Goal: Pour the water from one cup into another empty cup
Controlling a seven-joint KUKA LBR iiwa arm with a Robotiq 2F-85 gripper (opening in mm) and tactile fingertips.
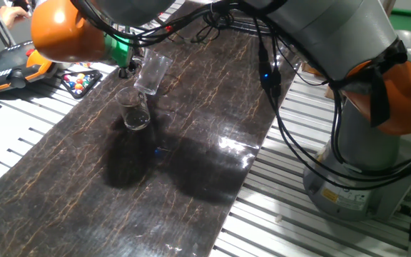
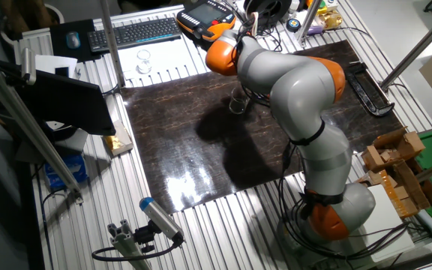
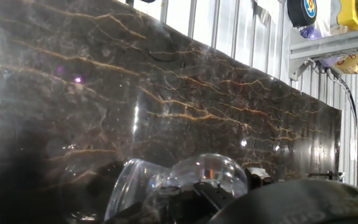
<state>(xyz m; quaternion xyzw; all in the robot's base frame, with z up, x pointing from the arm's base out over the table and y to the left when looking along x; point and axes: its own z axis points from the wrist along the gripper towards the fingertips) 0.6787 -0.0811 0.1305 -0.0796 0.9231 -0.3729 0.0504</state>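
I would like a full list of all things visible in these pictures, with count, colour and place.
tumbler: 1, clear, held tilted above the cup
cup: 1, clear, upright on the slab
slab: 1, dark brown marble pattern, on the table
table: 1, silver slats, under the slab
keyboard: 1, black, far edge of the table
control pad: 1, orange and black, beside the keyboard
open cardboard boxes: 2, tan, beside the robot base
arm: 1, grey and orange, over the slab
gripper: 1, shut on the tumbler
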